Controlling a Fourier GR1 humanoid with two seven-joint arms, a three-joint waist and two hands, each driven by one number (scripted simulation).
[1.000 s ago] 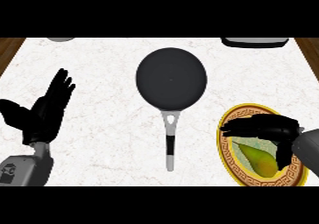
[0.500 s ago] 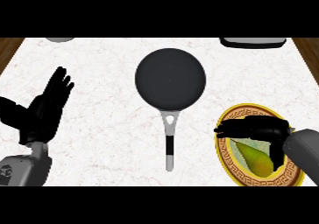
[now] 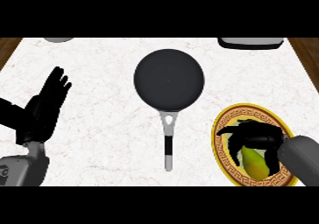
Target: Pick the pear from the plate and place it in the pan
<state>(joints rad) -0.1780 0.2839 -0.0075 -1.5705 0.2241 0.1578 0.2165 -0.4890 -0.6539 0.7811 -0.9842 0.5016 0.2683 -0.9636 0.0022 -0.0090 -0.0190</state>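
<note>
- I am working my right hand (image 3: 256, 138) over the round yellow plate with the dark patterned rim (image 3: 224, 124) at the near right of the white marbled surface (image 3: 110, 127).
- Its fingers (image 3: 228, 133) are curling down round the yellow-green pear (image 3: 254, 161), which is lying on the plate; I cannot tell whether they are touching it all the way round, as the hand is hiding the pear's top.
- By my judgement the pick is only at the grasping step: the pear is showing no sign of being lifted off the plate.
- The round black frying pan (image 3: 168, 79) is sitting well apart, to the left and farther off, holding nothing, its grey and black handle (image 3: 168, 142) pointing toward the near edge.
- What is left, I am thinking: closing on the pear, lifting it, carrying it left and away to the pan, and letting it go inside.
- My left hand (image 3: 39, 111) is resting at the near left, fingers straight and spread, holding nothing.
</note>
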